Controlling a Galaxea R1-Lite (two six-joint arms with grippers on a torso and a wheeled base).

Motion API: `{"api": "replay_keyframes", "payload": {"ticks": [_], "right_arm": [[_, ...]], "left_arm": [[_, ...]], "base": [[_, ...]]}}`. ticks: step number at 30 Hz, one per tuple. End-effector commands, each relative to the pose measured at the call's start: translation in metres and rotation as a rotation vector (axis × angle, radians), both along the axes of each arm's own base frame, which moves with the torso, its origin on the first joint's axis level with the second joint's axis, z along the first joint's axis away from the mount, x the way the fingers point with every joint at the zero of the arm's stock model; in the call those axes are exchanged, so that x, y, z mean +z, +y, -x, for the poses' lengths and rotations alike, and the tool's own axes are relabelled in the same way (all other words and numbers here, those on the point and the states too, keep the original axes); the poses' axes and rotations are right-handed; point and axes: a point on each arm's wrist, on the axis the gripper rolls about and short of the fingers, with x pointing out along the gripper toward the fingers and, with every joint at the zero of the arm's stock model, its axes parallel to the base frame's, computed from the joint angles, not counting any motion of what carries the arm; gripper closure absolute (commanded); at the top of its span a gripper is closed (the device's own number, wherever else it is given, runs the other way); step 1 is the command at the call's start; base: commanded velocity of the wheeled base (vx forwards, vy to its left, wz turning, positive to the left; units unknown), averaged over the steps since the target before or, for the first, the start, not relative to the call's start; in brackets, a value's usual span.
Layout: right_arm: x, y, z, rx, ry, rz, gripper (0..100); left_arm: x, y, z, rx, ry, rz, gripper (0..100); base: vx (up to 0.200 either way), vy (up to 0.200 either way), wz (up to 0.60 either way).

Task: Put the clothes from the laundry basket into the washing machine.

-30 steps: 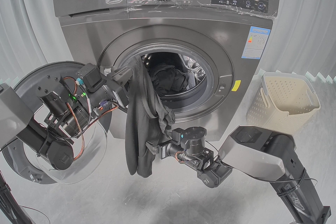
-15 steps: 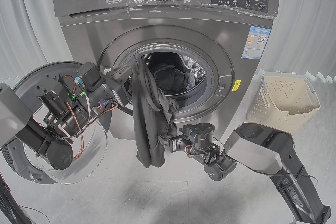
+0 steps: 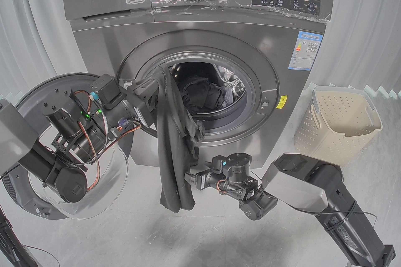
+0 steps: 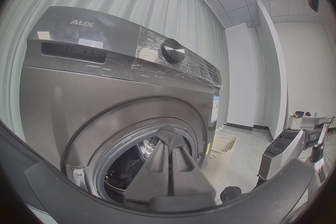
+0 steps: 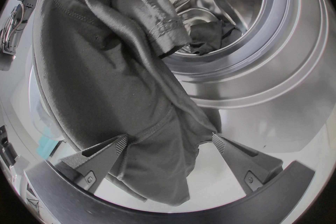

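Pale curtains [image 3: 29,9] back the washing machine [image 3: 112,40], where the left gripper [image 3: 152,86], jaws clenched on the dark shirt [image 3: 171,147], holds it at the opening's 9 o'clock, while the right gripper [image 3: 189,180], jaws released around the hem, has dropped back toward 6 o'clock, leaving the shirt outside the drum.

You see a pale pleated curtain [image 3: 25,9] sweeping from nine round to three o'clock, and grey floor [image 3: 138,238] at six.
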Motion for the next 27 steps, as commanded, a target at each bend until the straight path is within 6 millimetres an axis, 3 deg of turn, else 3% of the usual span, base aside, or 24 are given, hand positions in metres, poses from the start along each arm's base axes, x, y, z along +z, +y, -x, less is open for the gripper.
{"api": "replay_keyframes", "payload": {"ticks": [1, 13, 19, 27], "right_arm": [[-0.013, 0.010, 0.006, 0.045, 0.026, -0.017, 0], [0.007, 0.035, -0.006, 0.122, -0.051, -0.107, 0], [0.005, 0.039, -0.003, 0.130, -0.046, -0.115, 0], [0.002, 0.040, -0.013, 0.101, -0.053, -0.116, 0]], "left_arm": [[0.000, 0.000, 0.000, 0.001, -0.001, 0.000, 100], [0.000, 0.001, -0.001, 0.003, 0.001, 0.000, 100], [-0.001, 0.001, -0.001, 0.003, 0.003, 0.000, 100], [0.000, 0.001, 0.000, 0.001, 0.002, 0.001, 100]], "base": [[0.000, 0.000, 0.00], [0.000, 0.000, 0.00], [0.000, 0.000, 0.00], [0.000, 0.000, 0.00]]}}
